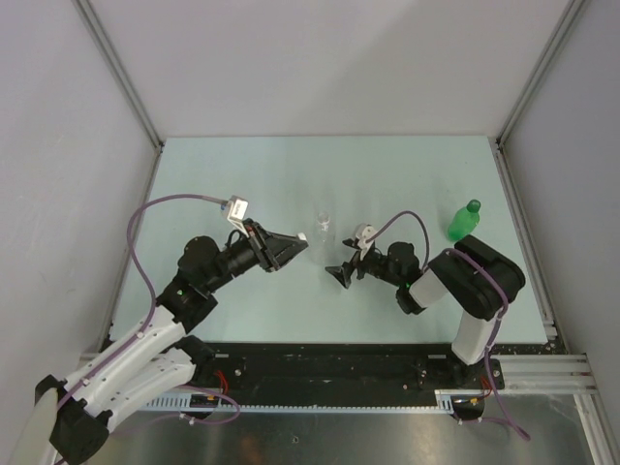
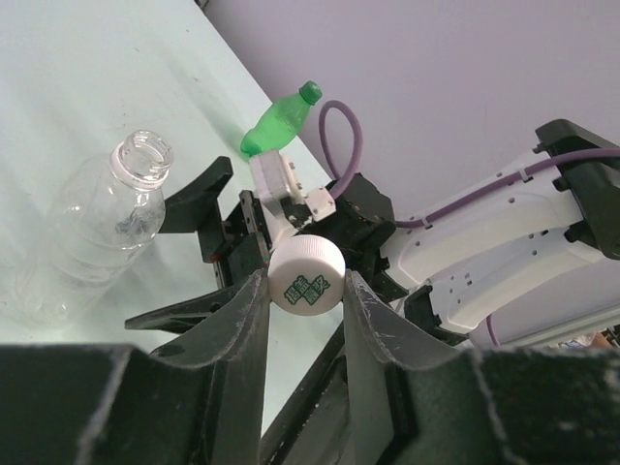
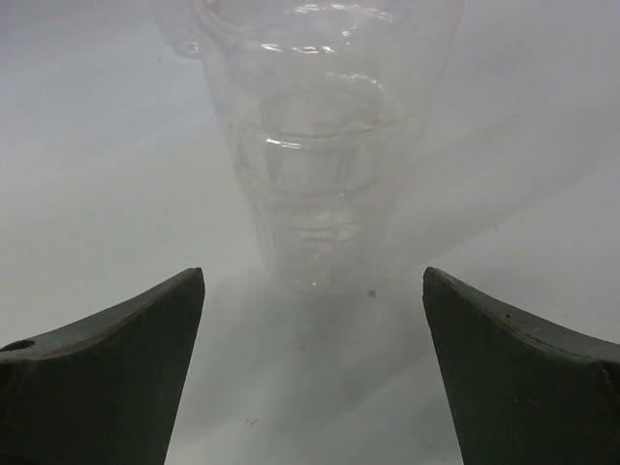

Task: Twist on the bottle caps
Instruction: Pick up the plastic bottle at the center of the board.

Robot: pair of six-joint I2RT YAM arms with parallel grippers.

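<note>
Cap (image 2: 305,276), white, light and slick, sits pinched by its sides in the left gripper (image 1: 294,245). The right gripper (image 1: 342,273) gapes empty before the thin, crushable open bottle (image 1: 323,229) mid-table (image 1: 242,174); grip its body gently. A capped green bottle (image 1: 464,220) stands near the right edge.

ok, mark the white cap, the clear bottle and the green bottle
white cap (image 2: 307,279), left wrist view, on its printed top face.
clear bottle (image 2: 102,228), left wrist view, on its body.
green bottle (image 1: 463,223), top view, on its body.
</note>
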